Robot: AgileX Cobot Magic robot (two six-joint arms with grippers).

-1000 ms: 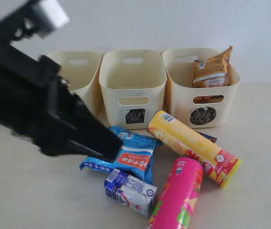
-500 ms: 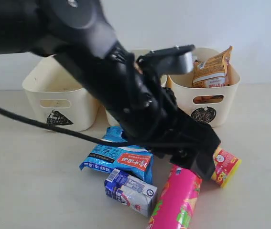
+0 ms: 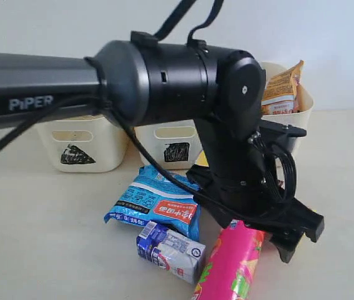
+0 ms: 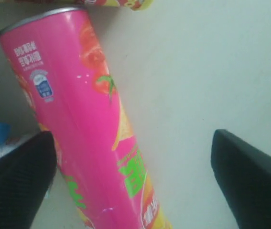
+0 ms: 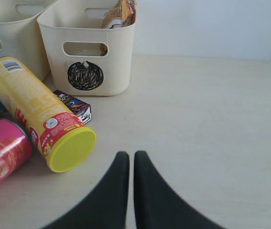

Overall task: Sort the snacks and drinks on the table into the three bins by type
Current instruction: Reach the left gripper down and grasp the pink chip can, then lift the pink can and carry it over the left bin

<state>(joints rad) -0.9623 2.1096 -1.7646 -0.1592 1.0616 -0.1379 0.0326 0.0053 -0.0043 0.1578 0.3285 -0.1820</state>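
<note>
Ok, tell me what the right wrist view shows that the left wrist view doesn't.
Only the right wrist view: the circle bin with the orange packet in it, the purple carton beside the yellow tube, and the right gripper, shut. Only the left wrist view: the left gripper, open, with the pink tube lying between its fingers. Both: the pink tube, the table, and the yellow tube, though the left wrist view catches just a sliver of it.

Hot pink chip tube [image 4: 87, 119] with green lettering, yellow tube [image 5: 30, 102] with a red band and yellow lid, cream bins [image 5: 121, 62] with black scribbles, blue packet [image 3: 155, 203], dark purple carton [image 5: 74, 106].
</note>
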